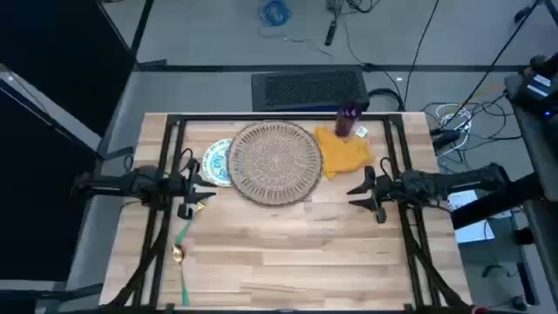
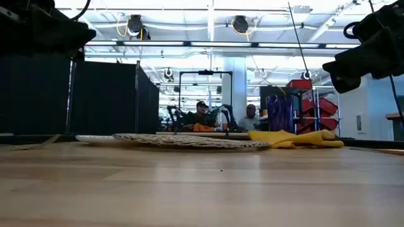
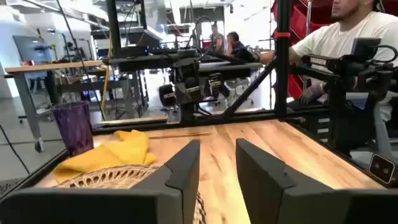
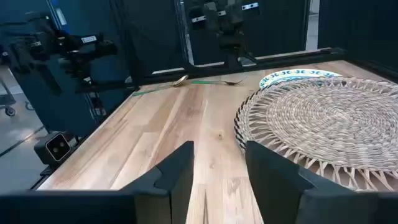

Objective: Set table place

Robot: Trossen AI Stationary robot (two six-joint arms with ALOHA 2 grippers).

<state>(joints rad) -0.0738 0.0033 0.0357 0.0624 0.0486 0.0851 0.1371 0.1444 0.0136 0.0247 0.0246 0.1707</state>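
High view shows little done: placemat overlaps plate, napkin and cup beside it, fork apart; both grippers, left and right, hover with fingers apart, holding nothing

Even overhead lighting; bright ceiling strip lamps glare in low view; near pale wooden table blurred
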